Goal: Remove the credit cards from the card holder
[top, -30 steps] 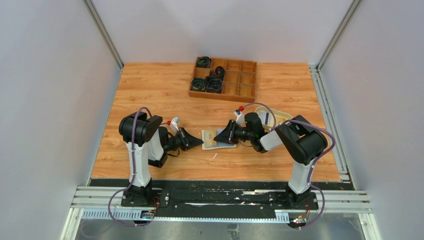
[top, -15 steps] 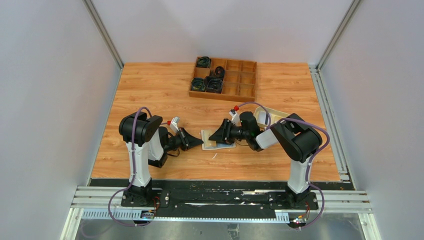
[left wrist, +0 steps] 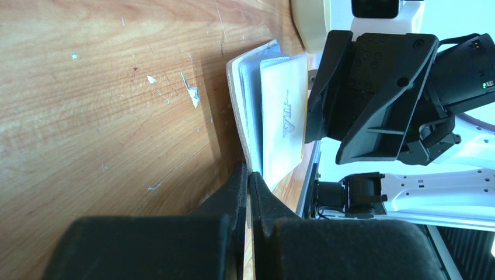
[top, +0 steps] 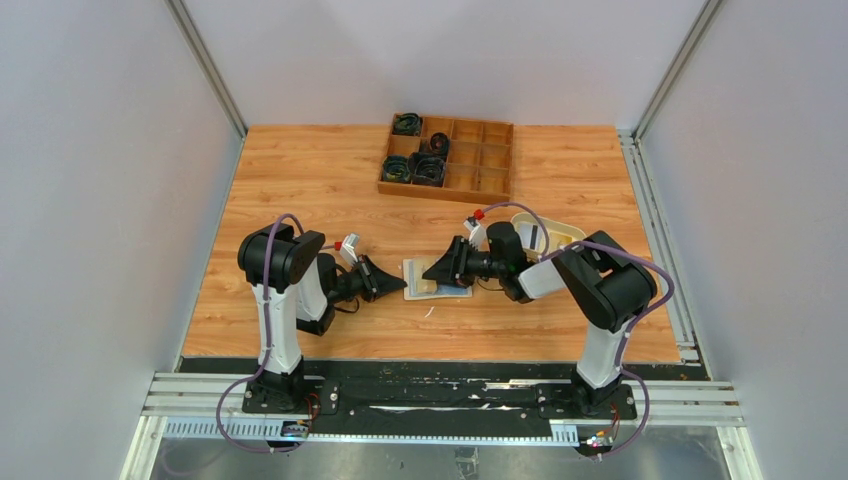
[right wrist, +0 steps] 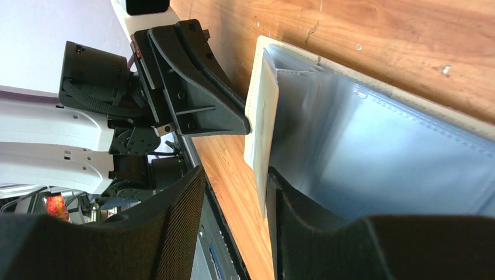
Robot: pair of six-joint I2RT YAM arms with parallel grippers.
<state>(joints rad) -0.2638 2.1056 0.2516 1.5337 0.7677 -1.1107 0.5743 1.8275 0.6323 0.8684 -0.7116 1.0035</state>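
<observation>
Only the left wrist view showed the left gripper (left wrist: pixel 248 173) clamped on the holder's (left wrist: pixel 236 99) tan edge, and "VIP" on a whitish card (left wrist: pixel 284 111). The right gripper's (right wrist: pixel 233 175) fingers stood apart around that card. The holder lay mid-way along the wooden table (top: pixel 300 180), between pale walls.

text: "VIP" | on: whitish credit card (left wrist: pixel 284 99) | in: card holder (left wrist: pixel 236 116) | else: none legible

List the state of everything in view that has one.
Beige-tan folding card holder: open, lying flat.
Whitish credit card: on open holder, not removed.
Left gripper: shut on card holder's edge.
Right gripper: open, jaws at whitish card's edge.
Brown wooden compartment box: left cells filled, right cells empty.
</observation>
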